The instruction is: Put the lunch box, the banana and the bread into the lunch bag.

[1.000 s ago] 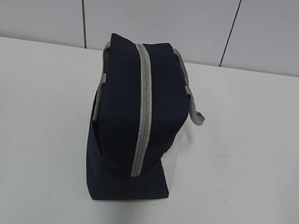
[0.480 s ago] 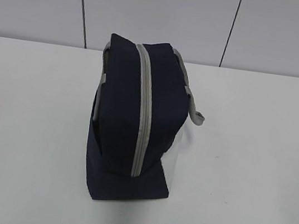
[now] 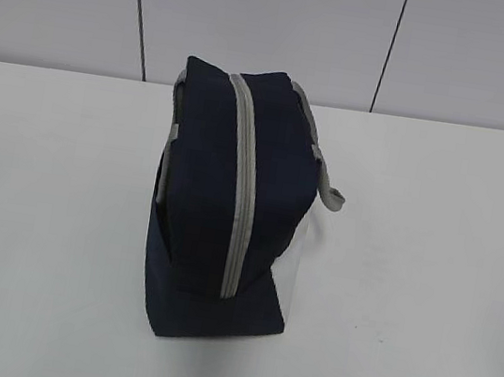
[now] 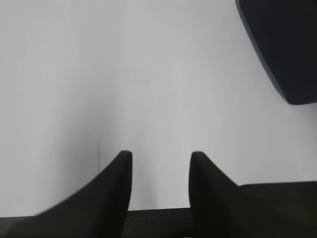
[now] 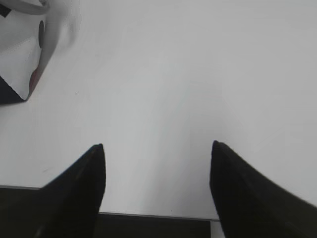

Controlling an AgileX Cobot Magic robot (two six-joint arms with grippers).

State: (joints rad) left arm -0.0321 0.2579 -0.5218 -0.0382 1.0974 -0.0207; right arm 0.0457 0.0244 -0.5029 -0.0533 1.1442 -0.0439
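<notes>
A: Although neither arm shows in the exterior view, where does the left gripper (image 4: 161, 161) sit?

B: Over bare white worktop (image 4: 124, 74) at its near edge, its fingers a narrow gap apart and holding nothing. A navy corner of the lunch bag (image 4: 282, 44) shows at the upper right of its view.

A: And the bag itself?

B: The lunch bag (image 3: 220, 212) stands just left of the worktop's middle. Its long axis runs from the near edge toward the far edge, one end panel facing the camera. The grey zipper strip (image 3: 243, 187) runs along the top on that same axis and looks closed. A grey strap handle (image 3: 328, 176) hangs off its right side.

A: The right gripper (image 5: 157, 148)?

B: Spread wide and empty above the worktop near its front edge, with the bag's white side panel (image 5: 22, 59) at the upper left of its view.

A: Anything changed from a second ago?

B: No; the bag sits in the same place and pose.
</notes>
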